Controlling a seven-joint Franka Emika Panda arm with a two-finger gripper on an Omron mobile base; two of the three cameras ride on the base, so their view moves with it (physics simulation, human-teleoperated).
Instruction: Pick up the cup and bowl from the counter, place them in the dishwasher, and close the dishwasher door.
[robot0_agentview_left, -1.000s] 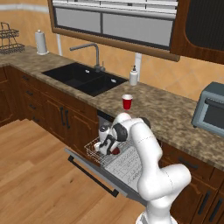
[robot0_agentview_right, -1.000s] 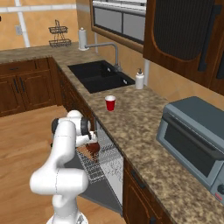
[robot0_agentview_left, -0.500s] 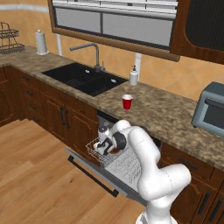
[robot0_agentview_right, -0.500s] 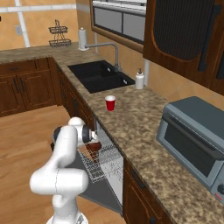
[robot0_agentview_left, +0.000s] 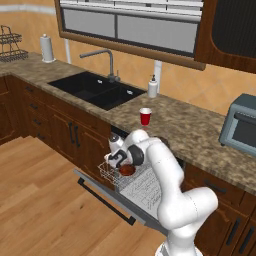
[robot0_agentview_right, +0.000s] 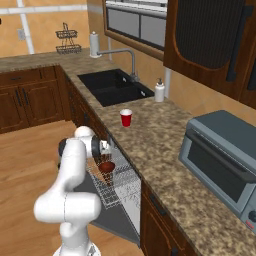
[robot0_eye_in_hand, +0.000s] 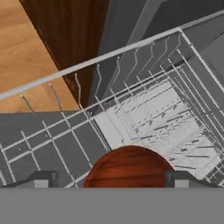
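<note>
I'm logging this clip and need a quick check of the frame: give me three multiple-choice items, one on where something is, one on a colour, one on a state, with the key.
1. Where is the cup?
A. On the counter, between the sink and the toaster oven
B. In the dishwasher rack
C. In the sink

2. What colour is the bowl?
A. White
B. Reddish-brown
C. Blue

3. How is the dishwasher door?
A. Shut
B. Dropped open, rack pulled out over it
C. Taken off

Key: 1 A, the cup stands on the counter past the sink, short of the toaster oven. 2 B, the bowl in the rack below the open gripper is reddish-brown. 3 B, the dishwasher door lies flat with its handle towards the floor.
</note>
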